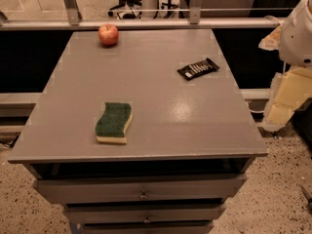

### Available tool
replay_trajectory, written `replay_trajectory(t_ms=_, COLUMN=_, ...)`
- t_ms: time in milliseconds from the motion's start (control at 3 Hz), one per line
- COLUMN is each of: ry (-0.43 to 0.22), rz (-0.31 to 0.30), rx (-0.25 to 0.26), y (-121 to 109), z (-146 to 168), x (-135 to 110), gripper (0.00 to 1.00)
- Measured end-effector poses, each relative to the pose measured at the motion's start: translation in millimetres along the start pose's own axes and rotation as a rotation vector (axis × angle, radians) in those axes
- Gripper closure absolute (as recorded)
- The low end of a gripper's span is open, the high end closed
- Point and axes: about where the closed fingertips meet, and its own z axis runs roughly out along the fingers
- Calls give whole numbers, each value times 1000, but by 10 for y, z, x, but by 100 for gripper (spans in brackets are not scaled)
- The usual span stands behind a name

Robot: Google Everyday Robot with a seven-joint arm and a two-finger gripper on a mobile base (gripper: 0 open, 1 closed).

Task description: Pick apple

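Hanging off the right edge of the table [161, 82], the gripper [285, 99], fully open, faces a long reach to the apple [108, 34] at the far left corner, best taken from above, centred on the fruit.

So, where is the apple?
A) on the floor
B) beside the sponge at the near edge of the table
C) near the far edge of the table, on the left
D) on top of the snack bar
C: the apple sits near the far left of the table, apart from the sponge and the snack bar, while the gripper hangs past the table's right side.
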Motion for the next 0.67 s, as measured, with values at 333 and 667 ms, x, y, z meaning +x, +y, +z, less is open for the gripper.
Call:
replay_trajectory(t_ms=333, ry=0, rz=0, rx=0, y=0, z=0, x=0, gripper=0)
replay_trajectory(t_ms=667, ry=-29, rz=-3, rx=0, y=-25, z=78, x=-110, gripper=0)
